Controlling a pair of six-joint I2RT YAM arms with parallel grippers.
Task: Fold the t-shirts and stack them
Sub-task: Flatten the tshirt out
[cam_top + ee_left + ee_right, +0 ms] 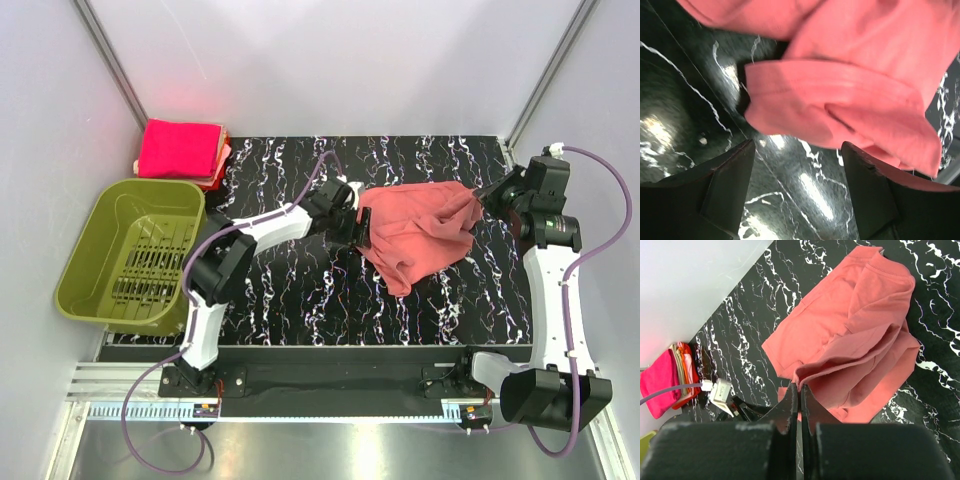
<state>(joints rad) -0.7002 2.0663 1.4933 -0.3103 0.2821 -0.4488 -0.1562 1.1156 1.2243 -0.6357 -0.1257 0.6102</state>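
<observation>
Black, white-veined table between pale walls carries a salmon t-shirt, bunched in loose folds at centre-right. Its neck and sleeves cannot be picked out in the crumple.

The right gripper has its fingers pressed together on a fold of the shirt's edge, and the cloth rises to that pinch. From above, the fingertips are lost where the shirt's right corner meets the dark wrist.

The left gripper sits at the shirt's left side with its jaws spread and only bare table between them. A rolled hem lies just beyond the fingertips, and contact cannot be judged. That wrist view is blurred, and the garment runs off its top and right edges.

At the back left corner lies a stack of folded shirts, bright magenta on top. Orange and pale edges peek out beneath, their number unclear. An olive-green basket stands just off the table's left edge, near the stack
</observation>
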